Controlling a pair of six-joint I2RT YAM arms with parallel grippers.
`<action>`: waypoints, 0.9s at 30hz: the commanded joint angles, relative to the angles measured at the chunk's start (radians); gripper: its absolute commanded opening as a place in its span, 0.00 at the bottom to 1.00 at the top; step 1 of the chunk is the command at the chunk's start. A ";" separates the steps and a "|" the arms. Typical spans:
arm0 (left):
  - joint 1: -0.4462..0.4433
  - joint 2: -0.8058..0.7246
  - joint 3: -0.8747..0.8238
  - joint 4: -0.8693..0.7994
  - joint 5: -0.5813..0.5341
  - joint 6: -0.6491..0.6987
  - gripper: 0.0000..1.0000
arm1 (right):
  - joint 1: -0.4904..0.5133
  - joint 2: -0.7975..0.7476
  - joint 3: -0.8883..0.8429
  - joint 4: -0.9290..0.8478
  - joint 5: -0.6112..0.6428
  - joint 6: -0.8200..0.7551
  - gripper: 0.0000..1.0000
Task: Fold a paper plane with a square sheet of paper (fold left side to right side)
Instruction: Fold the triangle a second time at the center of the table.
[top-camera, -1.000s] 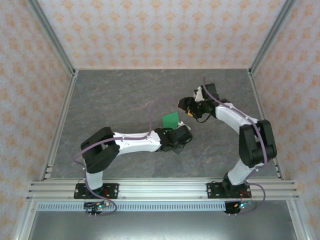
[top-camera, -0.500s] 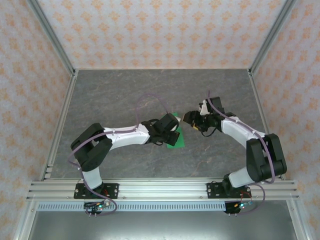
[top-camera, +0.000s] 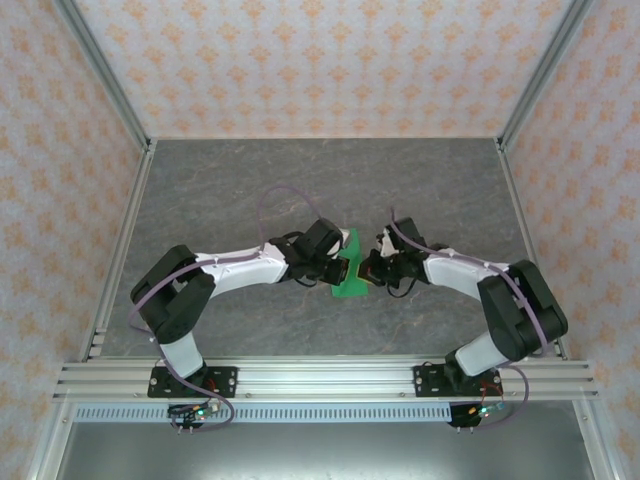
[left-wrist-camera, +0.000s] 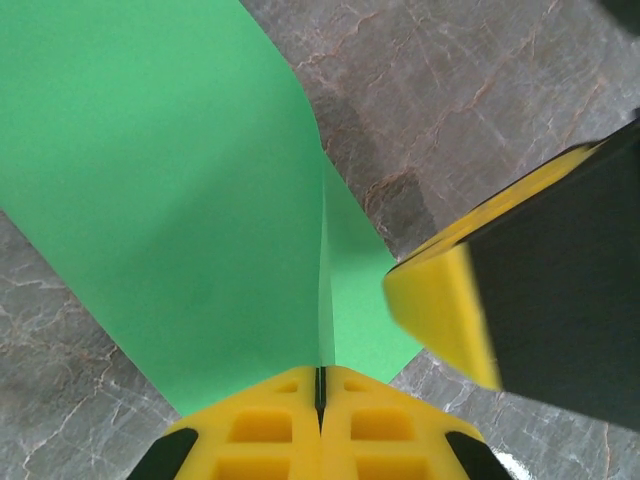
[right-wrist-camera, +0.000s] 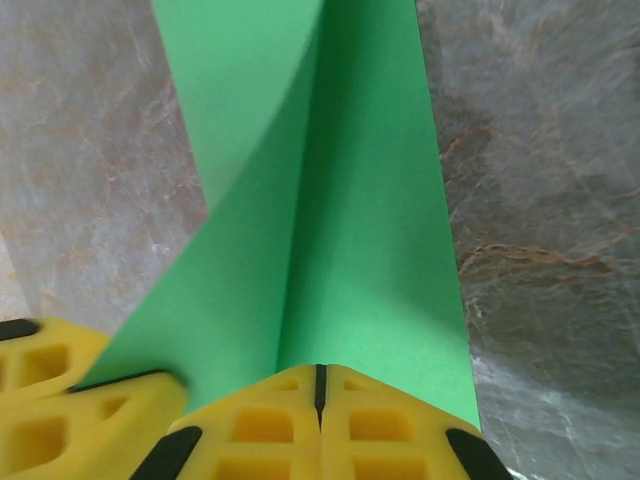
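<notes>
Green paper sheet (left-wrist-camera: 180, 200) is held at mid-counter (top-camera: 230, 190), clamped in closed left gripper (left-wrist-camera: 320, 388), with closed right gripper (right-wrist-camera: 320, 385) empty just above it.

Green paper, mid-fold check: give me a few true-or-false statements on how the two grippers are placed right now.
1. The left gripper is shut on the green paper. True.
2. The right gripper hangs open, clear of the paper. False: its jaws are shut but empty, just over the paper.
3. The paper lies as a flat, uncreased square. False: a crease runs away from the pinching fingers, and the sheet bends along it.
4. The two grippers face each other across the paper, close together, near the middle of the table. True.
</notes>
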 joint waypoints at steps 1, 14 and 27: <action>0.014 -0.018 -0.007 -0.043 0.009 0.032 0.01 | 0.010 0.033 -0.001 0.014 0.049 0.020 0.05; 0.051 0.020 0.027 -0.142 0.003 0.101 0.01 | 0.029 0.115 0.039 -0.144 0.131 -0.044 0.05; 0.079 0.083 0.078 -0.137 0.000 0.133 0.01 | 0.030 0.121 0.045 -0.162 0.133 -0.062 0.05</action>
